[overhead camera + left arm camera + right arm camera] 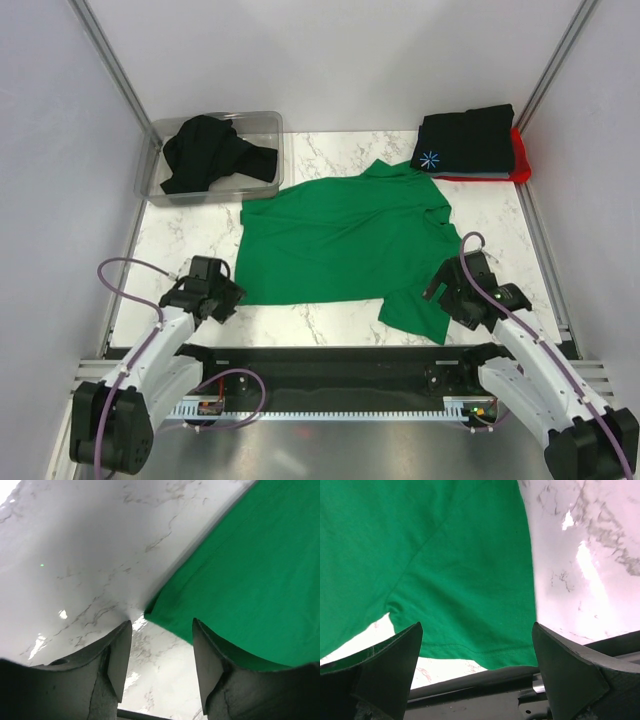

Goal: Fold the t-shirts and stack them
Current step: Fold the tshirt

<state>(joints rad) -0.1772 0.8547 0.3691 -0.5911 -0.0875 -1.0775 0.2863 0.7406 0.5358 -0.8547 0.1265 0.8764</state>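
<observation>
the green t-shirt lies spread on my white marble table, boxed in by white panels. my left gripper stands parted at its hem corner; my right gripper gapes wide over a sleeve.

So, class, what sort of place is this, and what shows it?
Likely a robot lab test cell: white wall panels, a marble-patterned table, and the left gripper and right gripper at the near corners of a green t-shirt.
</observation>
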